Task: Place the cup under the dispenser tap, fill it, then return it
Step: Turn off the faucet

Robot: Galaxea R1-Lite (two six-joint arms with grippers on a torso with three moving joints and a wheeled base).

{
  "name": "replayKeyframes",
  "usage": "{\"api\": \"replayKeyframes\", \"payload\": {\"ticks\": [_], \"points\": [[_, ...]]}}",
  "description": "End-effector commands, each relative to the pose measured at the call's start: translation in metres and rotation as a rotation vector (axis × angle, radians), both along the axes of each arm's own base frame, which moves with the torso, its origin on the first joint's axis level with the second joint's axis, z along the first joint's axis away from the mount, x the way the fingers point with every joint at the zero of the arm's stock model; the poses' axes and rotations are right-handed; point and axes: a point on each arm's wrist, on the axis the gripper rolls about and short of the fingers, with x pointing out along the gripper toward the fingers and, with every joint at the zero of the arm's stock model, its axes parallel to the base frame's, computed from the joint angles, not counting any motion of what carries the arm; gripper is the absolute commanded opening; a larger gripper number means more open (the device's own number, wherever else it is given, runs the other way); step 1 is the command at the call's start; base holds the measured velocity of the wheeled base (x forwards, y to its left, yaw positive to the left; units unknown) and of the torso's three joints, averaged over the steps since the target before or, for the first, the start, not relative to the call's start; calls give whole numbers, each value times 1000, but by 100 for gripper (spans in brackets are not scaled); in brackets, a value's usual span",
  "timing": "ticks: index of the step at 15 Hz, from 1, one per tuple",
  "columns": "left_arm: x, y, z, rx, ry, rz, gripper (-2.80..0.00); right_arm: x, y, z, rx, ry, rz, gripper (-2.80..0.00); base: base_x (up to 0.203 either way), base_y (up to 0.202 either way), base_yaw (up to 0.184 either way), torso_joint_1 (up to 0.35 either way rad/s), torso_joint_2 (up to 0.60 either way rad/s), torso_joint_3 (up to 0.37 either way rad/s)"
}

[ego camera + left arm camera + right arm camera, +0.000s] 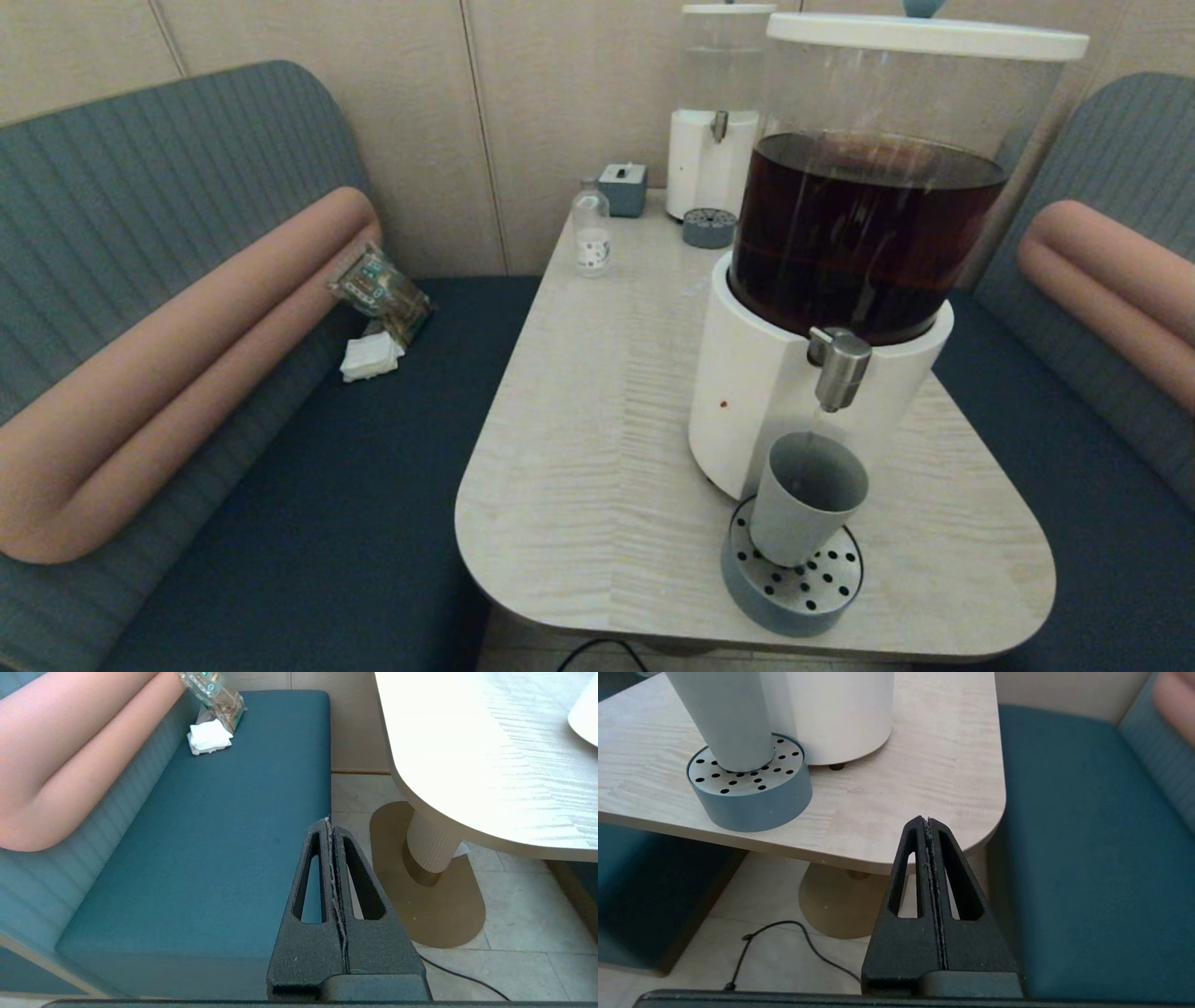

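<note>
The grey-blue cup (805, 499) stands upright on the round perforated drip tray (794, 583), right below the brushed-steel dispenser tap (840, 366) of the big white-based dispenser (756, 373) holding dark brown liquid. The right wrist view shows the cup (728, 718) on the drip tray (749, 788). My right gripper (928, 820) is held shut in front of the table's near right corner, holding nothing. My left gripper (328, 821) is shut and empty, in front of the gap between the left bench and the table. Neither gripper shows in the head view.
A smaller clear-tank dispenser (714, 121), its drip tray (709, 227), a small labelled bottle (591, 229) and a grey box (623, 189) stand at the table's far end. A snack packet and napkins (378, 317) lie on the left bench. A cable (784, 947) runs on the floor.
</note>
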Motion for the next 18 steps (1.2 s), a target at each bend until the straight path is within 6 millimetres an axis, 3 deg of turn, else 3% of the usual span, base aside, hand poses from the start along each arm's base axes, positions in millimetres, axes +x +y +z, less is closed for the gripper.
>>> {"api": "replayKeyframes", "payload": {"ticks": [1, 7, 11, 18], "points": [[0, 0, 0, -1, 1, 0, -280, 0, 0, 0, 5, 0, 2, -280, 0, 0, 0, 0, 0, 0], [0, 0, 0, -1, 1, 0, -280, 0, 0, 0, 48, 8, -17, -280, 0, 0, 0, 0, 0, 0], [0, 0, 0, -1, 1, 0, -280, 2, -1, -7, -43, 13, -46, -280, 0, 0, 0, 0, 0, 0], [0, 0, 0, -1, 1, 0, -280, 3, -1, -8, -51, 17, -45, -280, 0, 0, 0, 0, 0, 0]]}}
